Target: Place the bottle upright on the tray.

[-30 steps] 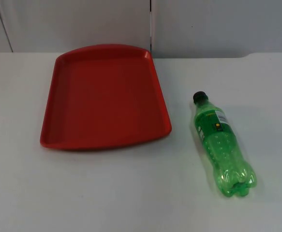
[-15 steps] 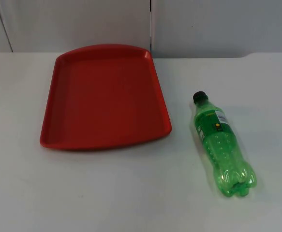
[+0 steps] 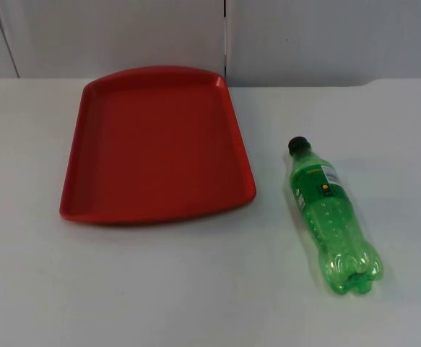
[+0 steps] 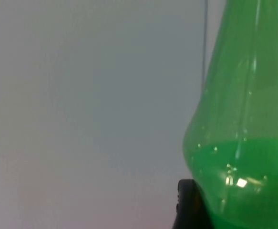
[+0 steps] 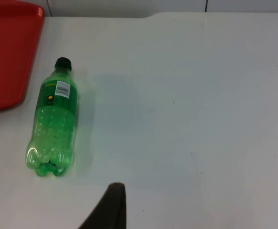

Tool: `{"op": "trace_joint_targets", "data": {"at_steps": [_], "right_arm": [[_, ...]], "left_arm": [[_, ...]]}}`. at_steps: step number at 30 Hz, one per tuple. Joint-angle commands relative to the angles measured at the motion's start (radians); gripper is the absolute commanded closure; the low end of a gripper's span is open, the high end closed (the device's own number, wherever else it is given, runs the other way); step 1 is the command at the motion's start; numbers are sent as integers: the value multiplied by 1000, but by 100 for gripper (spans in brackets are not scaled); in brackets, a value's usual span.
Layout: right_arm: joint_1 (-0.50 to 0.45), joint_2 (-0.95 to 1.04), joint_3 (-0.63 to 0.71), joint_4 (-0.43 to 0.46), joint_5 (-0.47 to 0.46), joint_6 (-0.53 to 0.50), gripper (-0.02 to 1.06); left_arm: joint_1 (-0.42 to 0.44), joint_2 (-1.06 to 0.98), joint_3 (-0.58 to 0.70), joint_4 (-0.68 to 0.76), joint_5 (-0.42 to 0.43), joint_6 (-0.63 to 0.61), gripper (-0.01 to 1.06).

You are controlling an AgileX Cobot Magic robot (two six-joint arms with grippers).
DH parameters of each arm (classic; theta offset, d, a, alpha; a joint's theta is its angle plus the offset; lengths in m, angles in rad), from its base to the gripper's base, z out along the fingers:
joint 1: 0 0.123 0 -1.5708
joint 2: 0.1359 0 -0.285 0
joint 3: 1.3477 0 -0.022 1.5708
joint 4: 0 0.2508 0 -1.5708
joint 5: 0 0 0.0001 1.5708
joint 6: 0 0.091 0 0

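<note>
Red tray (image 3: 76, 189) sits on the left of the table (image 3: 196, 289) with nothing on it. The green bottle (image 3: 329, 213) lies on its side just right of it, black cap (image 3: 297, 145) toward the wall, base toward the near edge. So nothing's done yet; the step is the pick.

I'd grab it across the body near the label, where it's stiffer. It's round and will probably roll if nudged from one side. Then tip it base down and set it mid-tray, away from the rim.

Left gripper (image 4: 189, 205): its wrist view has a green see-through bottle body hard against the black tip, though from the top the bottle lies free. Can't tell if it's open or clamped.

Right gripper (image 5: 111, 207) hangs over bare table, well apart from the bottle, touching nothing. Can't tell how open either
</note>
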Motion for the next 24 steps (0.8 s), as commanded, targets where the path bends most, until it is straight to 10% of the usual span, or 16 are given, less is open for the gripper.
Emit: {"op": "trace_joint_targets", "data": {"at_steps": [1,24], "right_arm": [[-7,-3,3,4,-7,-1,0],[-7,-3,3,4,-7,-1,0]], "left_arm": [[-4,-2,-13,-14,51,-11,105],[-4,34,-13,-14,46,-121,105]]}}
